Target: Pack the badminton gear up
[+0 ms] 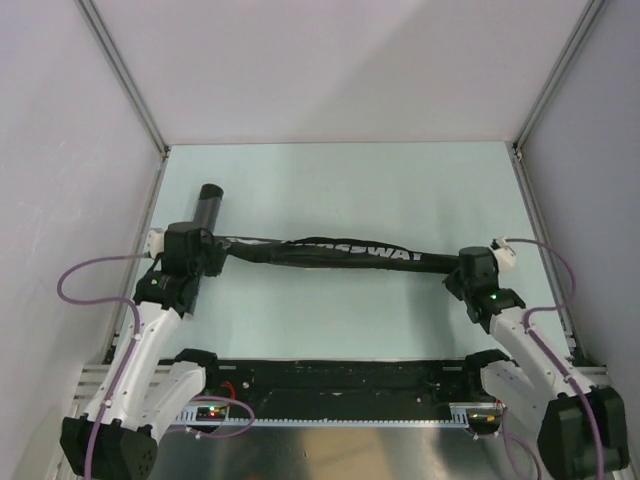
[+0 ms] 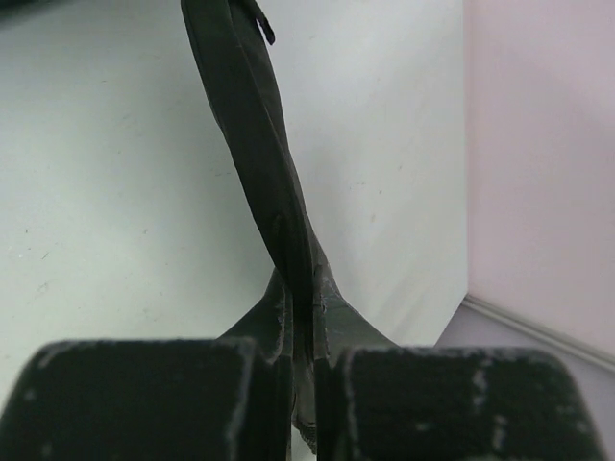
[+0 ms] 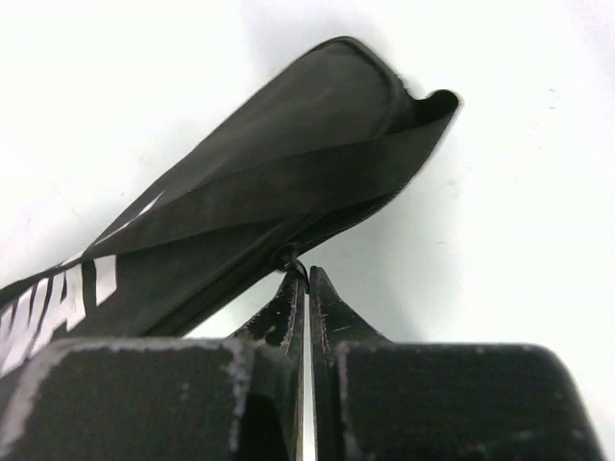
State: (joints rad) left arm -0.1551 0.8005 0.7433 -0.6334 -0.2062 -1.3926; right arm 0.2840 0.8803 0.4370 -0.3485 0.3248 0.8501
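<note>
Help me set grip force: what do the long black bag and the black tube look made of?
The racket bag looks like thin woven fabric, perhaps nylon, matte with a slight sheen: it twists and sags along its length, folds softly at its end, and carries white printed letters. The tube looks rigid and matte black, perhaps plastic or card; it is too small to tell.

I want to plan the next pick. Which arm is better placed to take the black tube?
Left. The black tube lies just beyond the left gripper, which must first release the CROSSWAY racket bag. The right gripper pinches the small zip pull near the bag's opposite end.
</note>
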